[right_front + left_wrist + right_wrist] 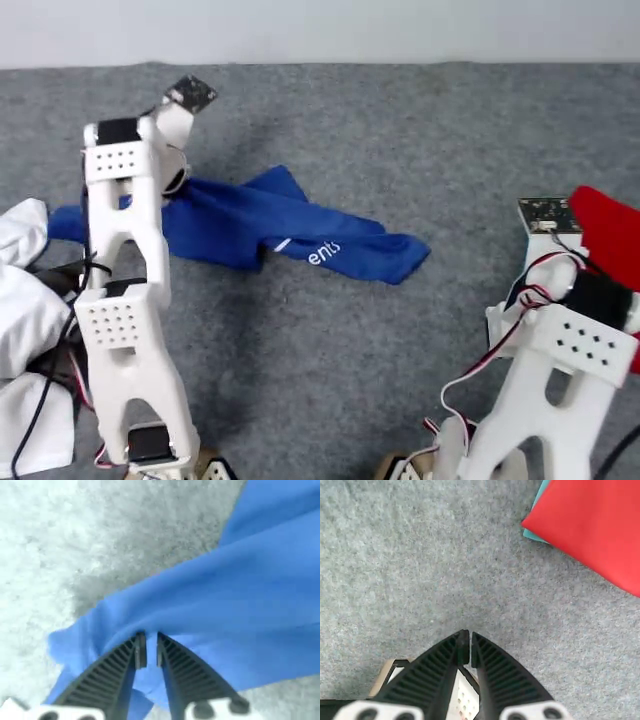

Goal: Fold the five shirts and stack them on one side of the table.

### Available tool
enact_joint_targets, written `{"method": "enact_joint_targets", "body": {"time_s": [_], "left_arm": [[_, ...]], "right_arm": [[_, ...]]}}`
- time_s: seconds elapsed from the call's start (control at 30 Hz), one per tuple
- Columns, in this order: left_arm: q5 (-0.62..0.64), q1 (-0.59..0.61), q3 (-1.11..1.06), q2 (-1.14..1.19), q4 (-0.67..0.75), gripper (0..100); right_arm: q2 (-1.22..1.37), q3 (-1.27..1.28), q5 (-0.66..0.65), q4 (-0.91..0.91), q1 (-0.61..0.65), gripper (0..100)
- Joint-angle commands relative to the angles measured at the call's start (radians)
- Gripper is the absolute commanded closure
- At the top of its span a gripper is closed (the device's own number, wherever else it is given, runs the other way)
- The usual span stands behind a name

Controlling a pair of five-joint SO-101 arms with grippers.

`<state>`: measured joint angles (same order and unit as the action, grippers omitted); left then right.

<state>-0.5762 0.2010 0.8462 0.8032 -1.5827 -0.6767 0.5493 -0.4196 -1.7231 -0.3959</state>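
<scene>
At the far left, beside and behind the left arm's base, crumpled white garments (24, 305) lie in a heap on the grey felt-like table cover (420, 140); how many there are cannot be told. The left gripper (147, 650) has its 2 ribbed fingers pressed nearly together on a fold of the blue shirt (255, 225), with cloth bunched up around the tips. From that pinched spot the shirt trails away to the right across the table as a long, rumpled band, white lettering showing near its far end, and a short blue flap sticks out on the gripper's other side toward the white heap. Well to the right, the right gripper (466, 647) is closed on nothing, over bare grey cover. Ahead of it and off to its right lies a folded red shirt (595, 525), resting on a teal garment (538, 532) of which just 1 thin edge shows.
</scene>
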Motion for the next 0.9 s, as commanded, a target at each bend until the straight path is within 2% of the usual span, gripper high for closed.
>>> {"method": "enact_joint_targets", "body": {"time_s": [0.0, 0.17, 0.33, 0.5, 0.63, 0.87], "left_arm": [[-0.006, 0.006, 0.189, -0.002, -0.172, 96], [-0.012, 0.048, 0.120, -0.057, -0.175, 95], [-0.086, 0.071, -0.153, -0.192, -0.175, 86], [-0.175, 0.078, -0.372, -0.293, -0.169, 85], [-0.201, 0.072, -0.395, -0.259, -0.160, 84], [-0.198, 0.049, -0.392, -0.126, -0.048, 82]], "right_arm": [[-0.025, -0.008, -0.005, -0.002, 0.010, 98.3], [-0.025, -0.008, -0.005, 0.001, 0.010, 98.0], [-0.024, -0.008, -0.005, 0.002, 0.010, 98.0], [-0.016, -0.008, -0.005, 0.012, 0.010, 98.0], [-0.015, -0.005, -0.005, 0.031, 0.010, 98.0], [-0.015, -0.003, -0.005, 0.031, 0.010, 98.0]]}}
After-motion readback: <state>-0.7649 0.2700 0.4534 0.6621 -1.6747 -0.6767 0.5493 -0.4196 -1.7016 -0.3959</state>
